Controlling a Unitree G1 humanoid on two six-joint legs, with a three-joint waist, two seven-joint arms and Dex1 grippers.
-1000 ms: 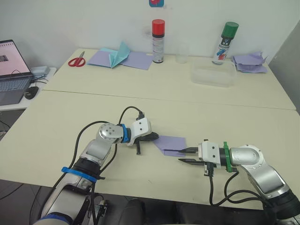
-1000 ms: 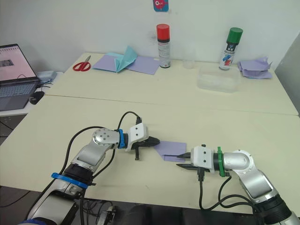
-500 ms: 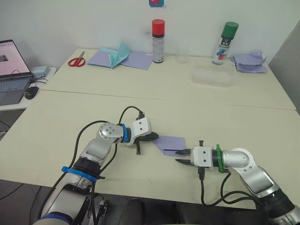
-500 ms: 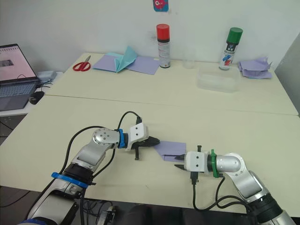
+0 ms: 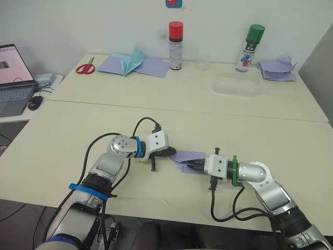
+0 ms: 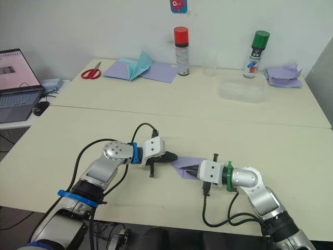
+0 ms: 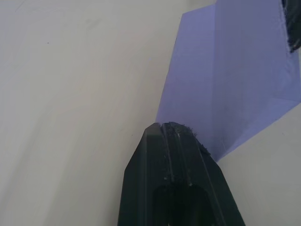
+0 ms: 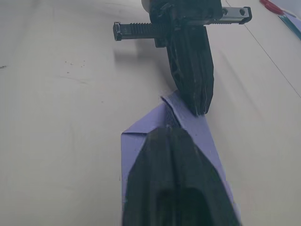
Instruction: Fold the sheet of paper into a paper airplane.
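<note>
The left claw (image 5: 169, 152) is lying low on the desk (image 5: 78, 140) with its two black fingers pressed together, and their tips are pressing down on the left edge of the sheet of paper (image 5: 188, 157). The right claw (image 5: 193, 165) is reaching in from the other side, also with its fingers squeezed together, and it is pressing on the paper's near right part. The purple paper is lying flat near the front of the desk, right between the two claws, and it is folded, with a pointed corner sticking out toward the left. Farther back on the right, a clear plastic box (image 5: 236, 84) is sitting on the desk, and it is looking empty. A small clear cup (image 5: 202, 61) is standing behind it near the wall, between a spray can with a red cap (image 5: 175, 46) and a spray can with a green cap (image 5: 250, 47). At the far right a heap of purple papers (image 5: 277, 69) is lying. At the back left are a blue paper shape on purple sheets (image 5: 133, 64) and red scissors (image 5: 86, 67). A laptop (image 5: 14, 80) is sitting at the far left.
</note>
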